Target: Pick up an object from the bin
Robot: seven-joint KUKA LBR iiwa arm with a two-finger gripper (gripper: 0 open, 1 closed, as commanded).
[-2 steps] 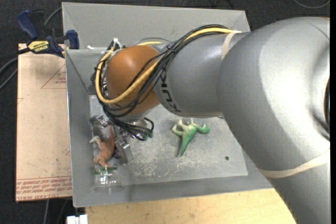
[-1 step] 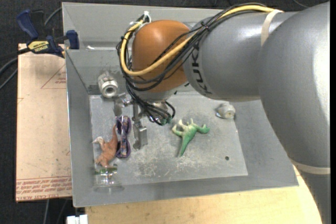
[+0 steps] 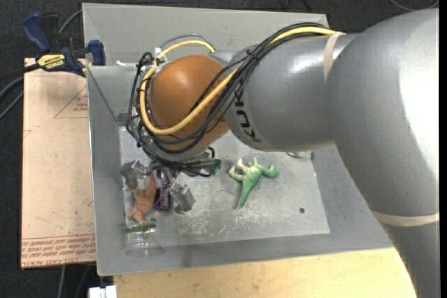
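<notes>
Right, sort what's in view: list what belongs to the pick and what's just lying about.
Job in hand:
- arm, reaching into the bin
- small heap at the bin's lower left, under the wrist and so the likely target: orange figure, purple piece

Lying about:
- green toy lizard, right of the heap and apart from it
- clear piece, near the front wall

Your arm [image 3: 335,94] enters from the right and extends leftward, its last link turned steeply down. The orange wrist cover [image 3: 183,98] faces up toward the camera. Yellow and black cables [image 3: 155,125] loop around that cover. The gripper [image 3: 166,190] sits low beneath it, on the near-left side.
</notes>
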